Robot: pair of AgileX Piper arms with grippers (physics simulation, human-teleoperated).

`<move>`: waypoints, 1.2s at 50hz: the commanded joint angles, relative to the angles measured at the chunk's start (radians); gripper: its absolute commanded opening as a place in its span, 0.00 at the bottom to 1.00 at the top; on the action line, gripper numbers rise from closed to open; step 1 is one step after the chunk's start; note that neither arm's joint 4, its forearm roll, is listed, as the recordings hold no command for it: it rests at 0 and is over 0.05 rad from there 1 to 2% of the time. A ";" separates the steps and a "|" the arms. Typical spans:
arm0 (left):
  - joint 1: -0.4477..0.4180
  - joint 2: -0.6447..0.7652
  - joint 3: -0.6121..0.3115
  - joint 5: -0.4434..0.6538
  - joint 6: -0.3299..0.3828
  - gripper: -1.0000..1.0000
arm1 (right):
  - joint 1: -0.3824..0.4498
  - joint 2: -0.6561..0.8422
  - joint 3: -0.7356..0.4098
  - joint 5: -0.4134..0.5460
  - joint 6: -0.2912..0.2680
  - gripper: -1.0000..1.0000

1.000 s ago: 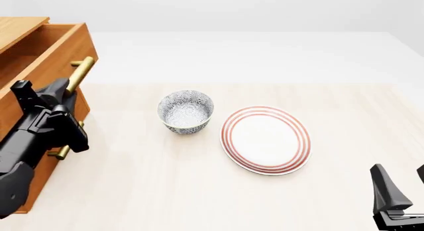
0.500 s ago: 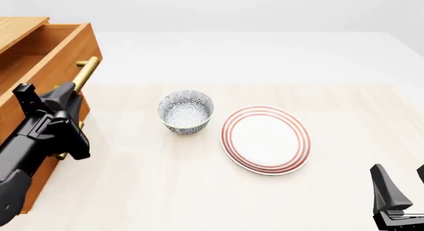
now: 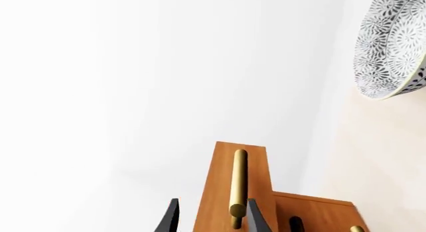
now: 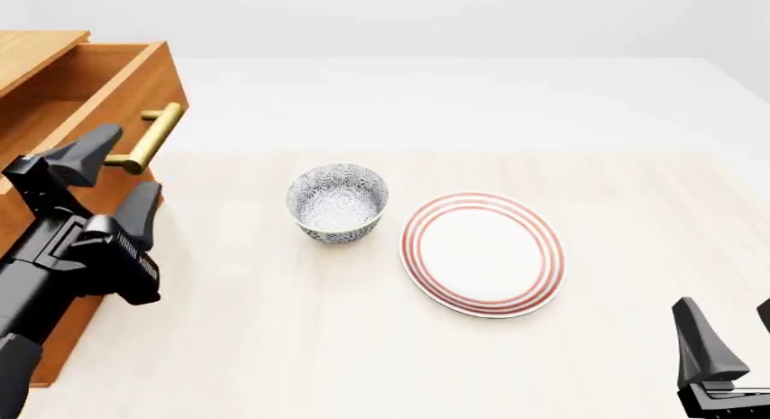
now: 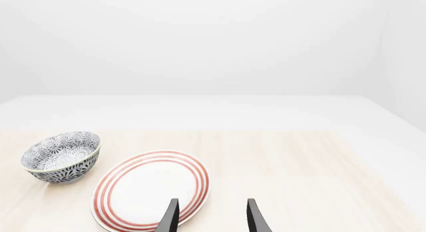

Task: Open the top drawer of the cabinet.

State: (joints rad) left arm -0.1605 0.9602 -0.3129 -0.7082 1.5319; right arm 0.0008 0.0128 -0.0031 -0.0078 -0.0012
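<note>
pale wood worktop [image 4: 361, 347] under a white backdrop. cabinet [image 4: 49, 284] stands at the worktop's left edge; its top drawer [image 4: 90, 86] is pulled out, brass handle [image 4: 147, 138] exposed. left gripper [image 4: 111, 177] sits just beside the handle's near end, jaws spread, grasping nothing. patterned bowl [image 4: 338, 201] and red-ringed plate [image 4: 482, 253] sit near the worktop's centre, close together but apart. right gripper [image 5: 211, 217] is at the near right corner, jaws parted and empty.
</note>
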 commanded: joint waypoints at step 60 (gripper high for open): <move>0.034 -0.205 -0.647 1.221 -0.900 1.00 | 0.000 -0.002 0.000 0.002 0.000 1.00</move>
State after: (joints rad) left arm -0.1273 0.6848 -0.7799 0.3017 0.8296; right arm 0.0008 0.0128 -0.0031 -0.0078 -0.0013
